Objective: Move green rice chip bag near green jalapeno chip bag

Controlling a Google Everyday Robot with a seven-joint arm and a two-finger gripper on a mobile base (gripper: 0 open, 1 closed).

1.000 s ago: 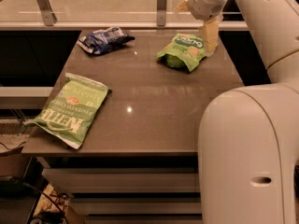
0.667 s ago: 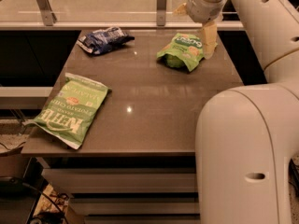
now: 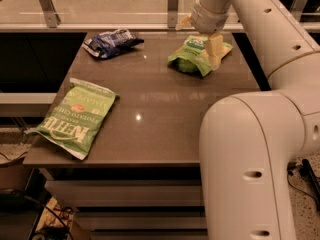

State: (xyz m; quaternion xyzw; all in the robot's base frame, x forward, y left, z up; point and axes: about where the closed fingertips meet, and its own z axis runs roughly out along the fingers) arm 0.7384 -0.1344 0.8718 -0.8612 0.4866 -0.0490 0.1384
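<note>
The green rice chip bag point(image 3: 196, 57) is a small bright green bag lying at the table's back right. My gripper point(image 3: 200, 38) hangs right over it. One tan finger point(image 3: 215, 51) hangs above the bag's right side and the other point(image 3: 183, 23) sticks out behind its back edge, so the jaws stand open across the bag. The green jalapeno chip bag point(image 3: 72, 118), large and light green with white Kettle lettering, lies flat at the front left of the table, far from the gripper.
A dark blue chip bag point(image 3: 111, 41) lies at the back left of the brown table point(image 3: 150, 109). A metal rail with glass point(image 3: 172, 4) runs behind the table. My white arm and base point(image 3: 250, 159) fill the right foreground.
My gripper has moved slightly left and down toward the green rice chip bag. The bags have stayed where they were.
</note>
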